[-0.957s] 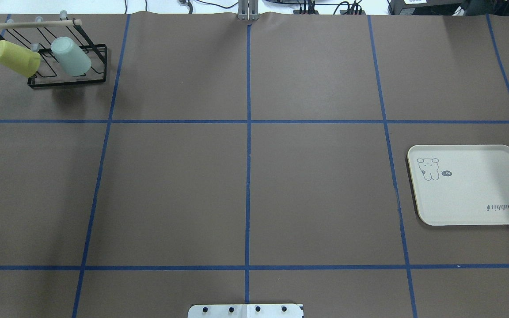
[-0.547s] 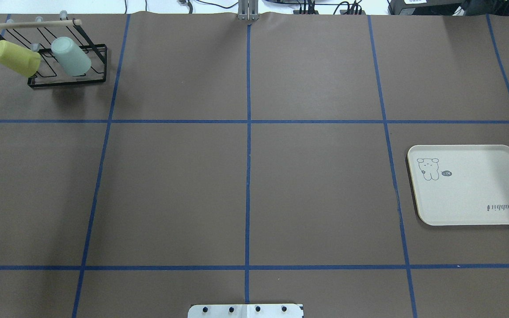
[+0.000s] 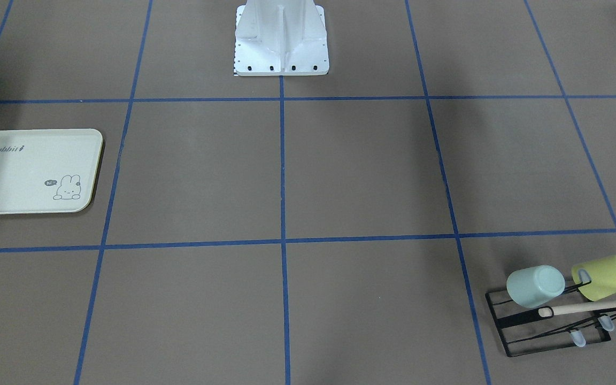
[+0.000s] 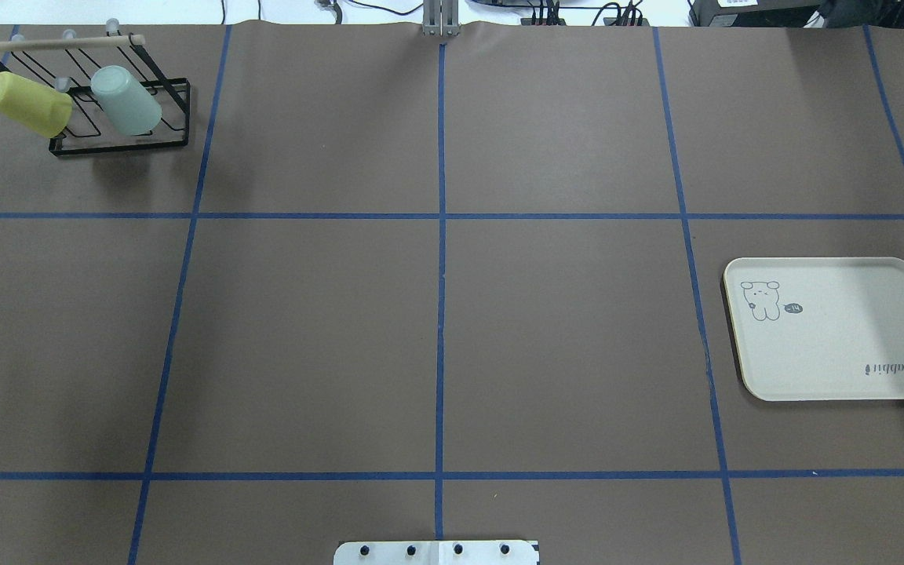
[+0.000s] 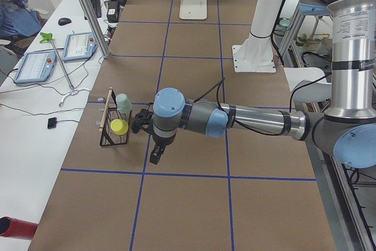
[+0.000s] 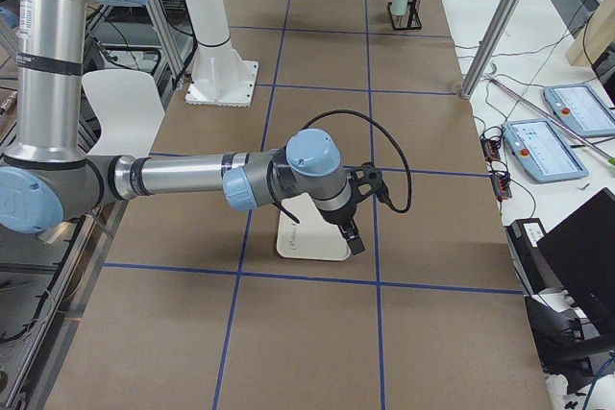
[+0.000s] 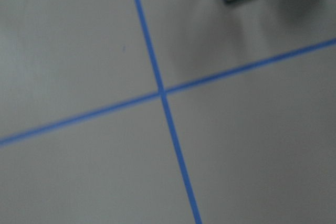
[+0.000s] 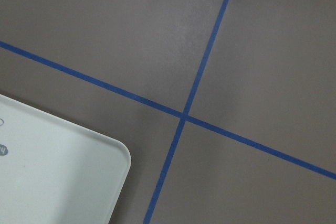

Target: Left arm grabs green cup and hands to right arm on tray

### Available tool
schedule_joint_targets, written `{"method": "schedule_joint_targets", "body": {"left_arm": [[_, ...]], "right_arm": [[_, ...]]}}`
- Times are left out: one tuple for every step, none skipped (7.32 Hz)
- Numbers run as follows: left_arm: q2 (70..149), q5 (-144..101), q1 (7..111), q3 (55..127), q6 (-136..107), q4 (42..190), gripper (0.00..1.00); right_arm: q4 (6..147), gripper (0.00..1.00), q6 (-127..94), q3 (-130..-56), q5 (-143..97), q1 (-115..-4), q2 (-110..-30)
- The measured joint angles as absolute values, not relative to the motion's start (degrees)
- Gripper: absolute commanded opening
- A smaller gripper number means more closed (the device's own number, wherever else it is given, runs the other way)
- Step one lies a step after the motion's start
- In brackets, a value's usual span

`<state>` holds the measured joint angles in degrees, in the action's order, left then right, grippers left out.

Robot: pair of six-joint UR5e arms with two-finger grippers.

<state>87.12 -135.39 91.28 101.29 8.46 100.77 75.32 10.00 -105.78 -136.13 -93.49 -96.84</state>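
Note:
The green cup (image 4: 126,100) hangs upside down and tilted on a black wire rack (image 4: 118,147) at the far left corner; it also shows in the front view (image 3: 535,286) and the left side view (image 5: 124,103). The tray (image 4: 836,329) lies empty on the right, also seen in the front view (image 3: 24,171). My left gripper (image 5: 155,156) hovers above the table a little short of the rack. My right gripper (image 6: 356,242) hovers over the tray's edge (image 6: 312,247). Both show only in the side views, and both are open.
A yellow-green cup (image 4: 28,103) hangs on the same rack, to the left of the green cup. The rack has a wooden bar (image 4: 56,43) along its top. The robot's white base (image 3: 281,37) stands at the near middle edge. Blue tape lines grid the brown table.

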Motion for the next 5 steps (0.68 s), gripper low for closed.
{"method": "schedule_joint_targets", "body": {"left_arm": [[89.03,-135.53,91.22,100.42,7.80,103.46,1.00],[90.12,-135.66,91.18,99.34,7.17,105.43,1.00],[91.00,-135.74,91.13,98.32,6.16,107.85,1.00],[92.23,-135.77,90.42,98.00,3.11,110.78,1.00],[94.81,-135.68,88.23,97.69,-3.33,113.49,1.00]], "right_arm": [[75.34,0.99,9.81,-106.24,-137.49,-92.91,-94.07],[75.32,0.99,9.44,-106.40,-138.32,-91.43,-92.30],[75.25,0.99,7.93,-106.50,-138.73,-89.25,-90.86],[75.19,0.99,4.40,-106.59,-138.88,-86.78,-88.95],[75.17,0.99,-0.41,-106.76,-138.91,-84.07,-86.93]]}}
